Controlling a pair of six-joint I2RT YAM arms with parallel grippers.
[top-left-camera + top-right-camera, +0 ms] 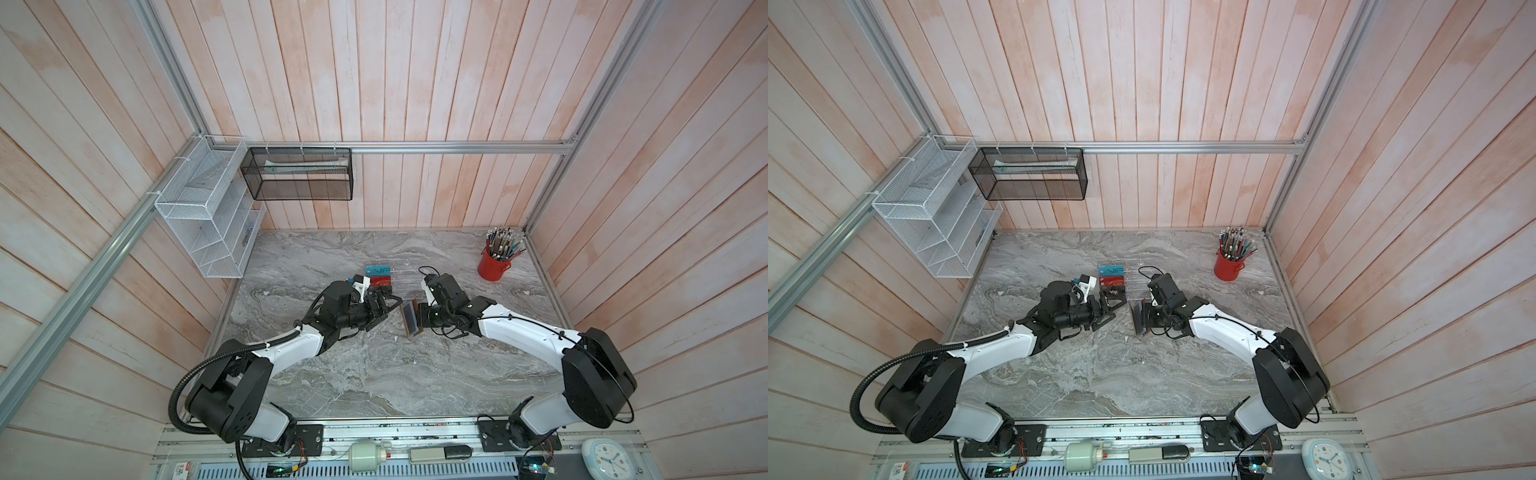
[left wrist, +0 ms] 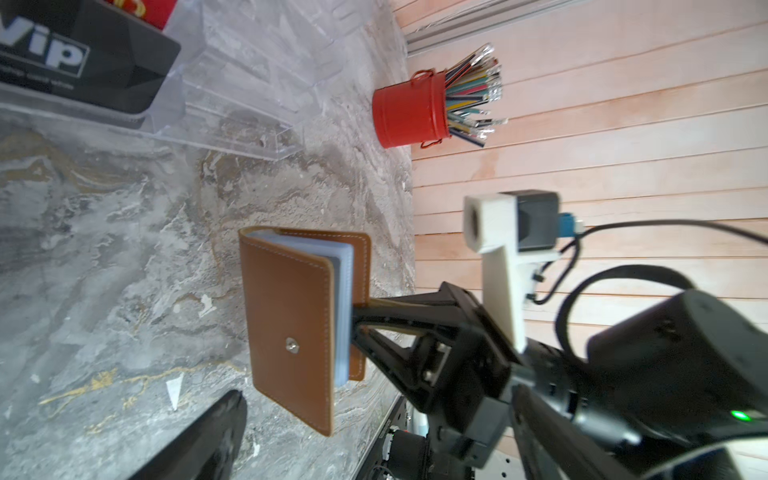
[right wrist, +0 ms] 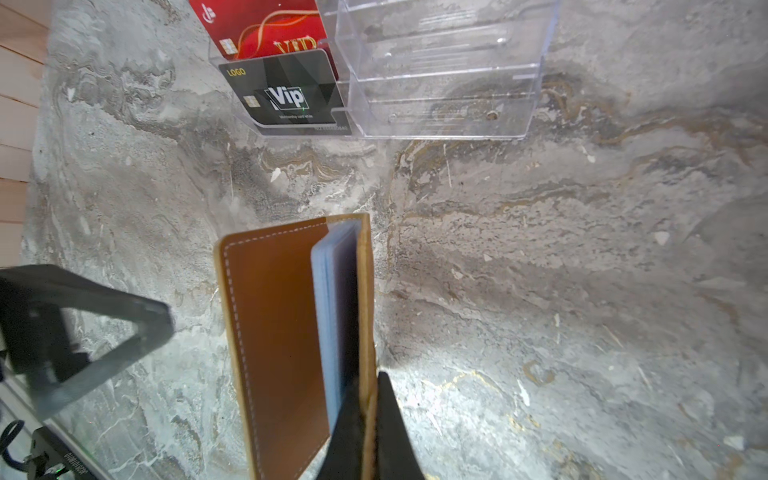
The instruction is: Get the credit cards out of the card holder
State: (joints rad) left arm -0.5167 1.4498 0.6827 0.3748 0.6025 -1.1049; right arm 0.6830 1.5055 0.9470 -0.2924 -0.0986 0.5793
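The main risk, in my judgement, is the thin hold. The tan-brown leather card holder (image 2: 286,332) hangs on edge between the two arms, pinched by one cover only, so a pull on a sleeve could twist it or drag it out of the grip. Its other cover stands only partly open over the clear plastic sleeves (image 3: 332,291), so the left claw might snag leather or several sleeves together rather than one card. A dark shape shows between the sleeves, but I cannot tell whether any card is inside. The right claw (image 3: 368,395) is closed tight on the edge of that one cover, one finger on each side of the leather. The left claw (image 1: 384,311) is spread wide and holds nothing, its tips just beside the holder. A black card printed "Vip" (image 3: 286,91), a red card (image 3: 266,29) and a teal card (image 1: 378,271) sit in the clear acrylic stepped rack (image 3: 444,83) on the grey marbled counter (image 3: 540,249).
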